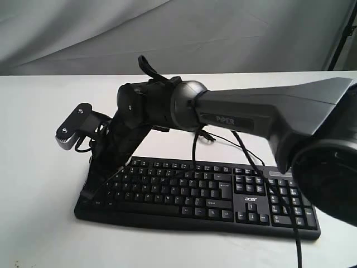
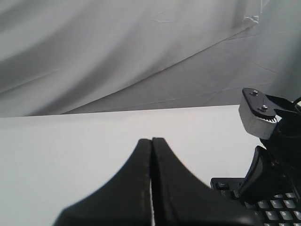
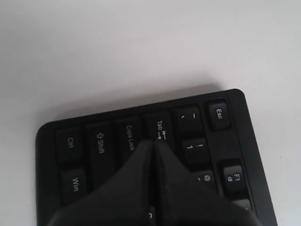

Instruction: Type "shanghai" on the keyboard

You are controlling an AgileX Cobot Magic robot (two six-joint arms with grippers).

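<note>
The black keyboard (image 1: 223,192) with its white acer logo (image 1: 250,199) lies on the white table. My right arm reaches across it to its left end. There the right gripper (image 1: 91,188) points down, shut and holding nothing. In the right wrist view its joined tips (image 3: 154,141) sit over the boundary between the Caps Lock key (image 3: 130,136) and the Tab key (image 3: 160,127); I cannot tell whether they touch a key. The left gripper (image 2: 151,140) is shut and empty above bare table, left of the keyboard corner (image 2: 277,209). It is outside the exterior view.
The right arm's large dark link (image 1: 268,117) spans above the keyboard's middle and right. A grey camera mount (image 1: 72,131) juts from its wrist and also shows as a grey block (image 2: 257,117). Black cables (image 1: 295,234) hang across the keypad. A grey cloth backdrop (image 1: 178,33) stands behind the table.
</note>
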